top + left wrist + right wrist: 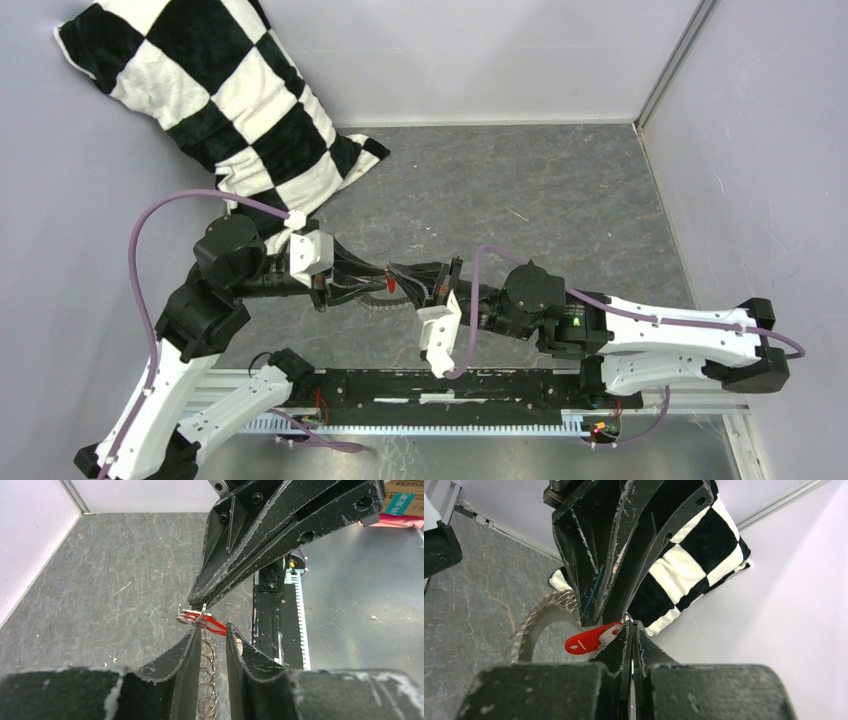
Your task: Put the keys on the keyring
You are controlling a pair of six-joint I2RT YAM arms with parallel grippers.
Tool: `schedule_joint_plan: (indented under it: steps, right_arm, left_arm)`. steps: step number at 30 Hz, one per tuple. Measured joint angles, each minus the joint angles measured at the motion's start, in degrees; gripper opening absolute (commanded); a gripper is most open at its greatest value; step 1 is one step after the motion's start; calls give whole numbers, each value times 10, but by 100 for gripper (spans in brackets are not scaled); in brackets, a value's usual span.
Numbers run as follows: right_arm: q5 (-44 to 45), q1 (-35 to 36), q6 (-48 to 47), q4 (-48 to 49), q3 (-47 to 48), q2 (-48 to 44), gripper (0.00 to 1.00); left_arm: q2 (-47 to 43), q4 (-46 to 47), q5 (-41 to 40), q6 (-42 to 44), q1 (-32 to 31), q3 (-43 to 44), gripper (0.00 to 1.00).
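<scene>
R gripper point(630, 630) is pinched all but closed on the thin metal end of the keys point(586, 641), red tag poking out sideways. L gripper point(213, 630) clamps the keyring point(207, 680), jaws only slightly apart w/ the coil between. Tips nearly touch. Best bet: hold L steady and feed the loop on w/ tiny, slow R moves. Open table point(520, 180) lies to the right; pillow point(230, 90) & wall point(40, 200) sit close behind the L arm.

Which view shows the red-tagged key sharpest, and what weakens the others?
Right wrist: the red plastic-tagged key is crisp, though the dark foreground is soft. Left wrist: its tag looks small, foreground blurred. Top external: evenly lit, but the key is barely visible.
</scene>
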Motion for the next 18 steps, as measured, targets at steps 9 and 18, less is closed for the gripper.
schedule_joint_plan:
  steps: [9,18]
  right_arm:
    - [8,0,0,0,12,12,1]
    - [10,-1,7,0,13,15,1]
  left_arm:
    - [-3,-1,-33,-8,3,-3,25]
    - [-4,8,-47,-21,8,-5,14]
